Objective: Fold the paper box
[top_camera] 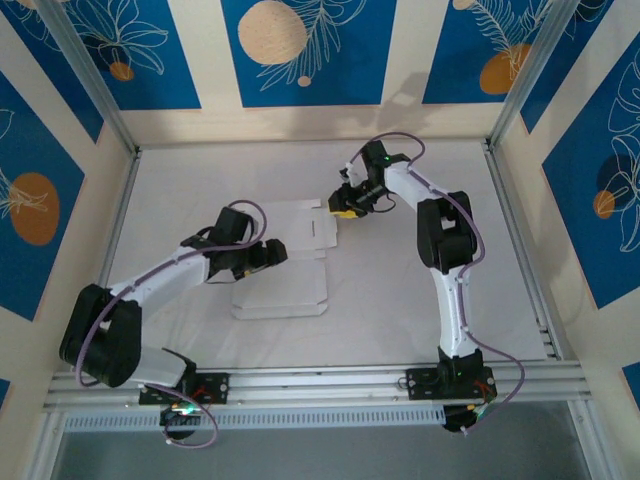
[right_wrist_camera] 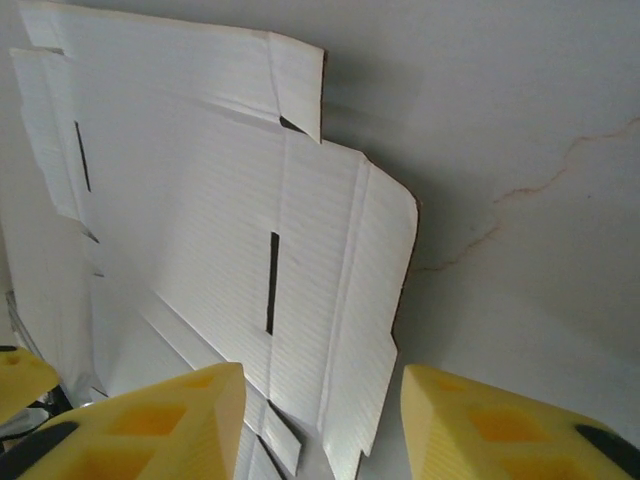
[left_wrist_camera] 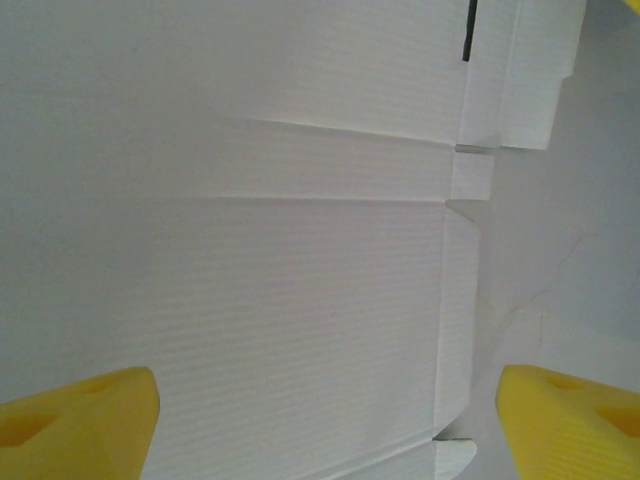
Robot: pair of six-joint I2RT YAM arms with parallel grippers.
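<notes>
The paper box (top_camera: 285,290) is a flat white die-cut sheet with flaps and slots, lying in the middle of the table. My left gripper (top_camera: 272,252) hovers over the sheet's left-middle part. In the left wrist view its yellow fingers (left_wrist_camera: 90,420) stand wide apart over the ribbed card (left_wrist_camera: 300,250), so it is open (left_wrist_camera: 325,400). My right gripper (top_camera: 343,208) sits at the sheet's far right corner. In the right wrist view it is half open (right_wrist_camera: 320,385) and closing, and its yellow fingers (right_wrist_camera: 180,420) straddle the edge of a raised side flap (right_wrist_camera: 380,260) without pinching it.
The white table (top_camera: 400,300) is fenced by aluminium rails, one on the left (top_camera: 120,210) and one on the right (top_camera: 520,250). Blue patterned walls stand on three sides. Bare tabletop lies to the right of the sheet (right_wrist_camera: 520,150).
</notes>
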